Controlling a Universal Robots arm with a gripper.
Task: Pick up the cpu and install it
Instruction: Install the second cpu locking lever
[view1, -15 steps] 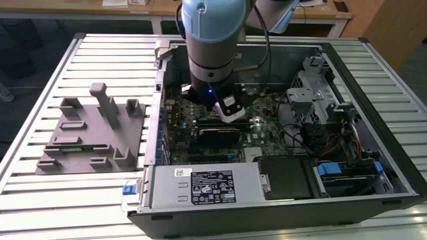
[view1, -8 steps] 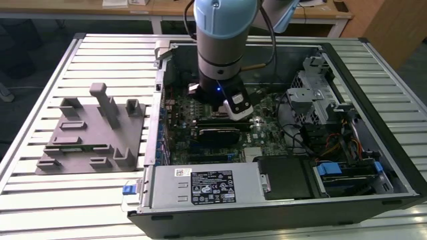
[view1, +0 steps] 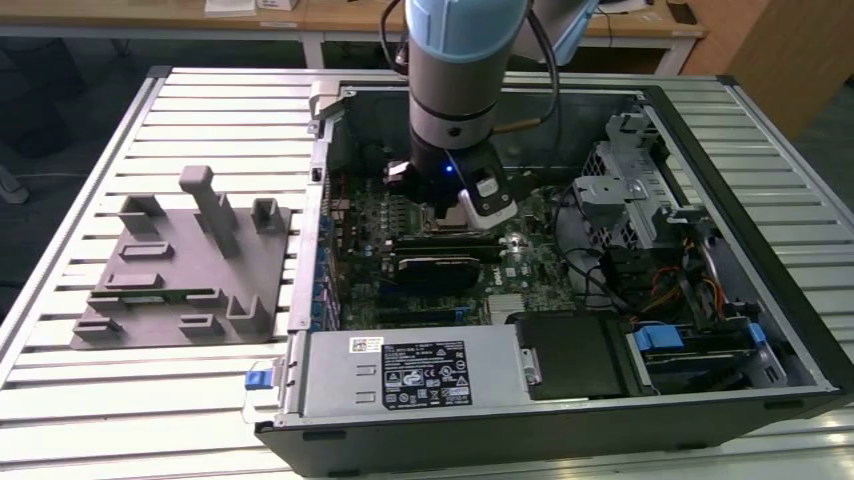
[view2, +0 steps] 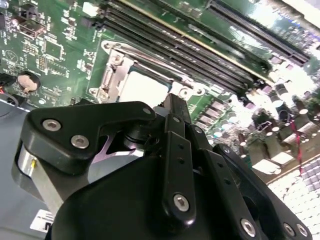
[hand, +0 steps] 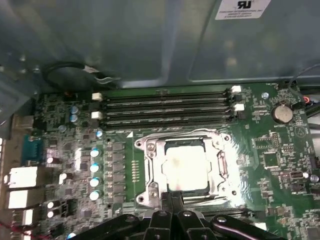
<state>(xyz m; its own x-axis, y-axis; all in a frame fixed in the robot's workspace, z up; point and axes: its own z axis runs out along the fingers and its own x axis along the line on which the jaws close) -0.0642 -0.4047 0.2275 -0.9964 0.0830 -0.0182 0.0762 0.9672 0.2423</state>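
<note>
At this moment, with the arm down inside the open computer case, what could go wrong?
The small square silvery-topped cpu appears to lie in the metal-framed socket, though full seating cannot be confirmed; a slight skew could jam it or bend contacts. The black hand hangs right at the socket's edge, so a sideways drift might nudge the chip or scrape the frame. The long black memory slots run alongside, leaving little clearance.
</note>
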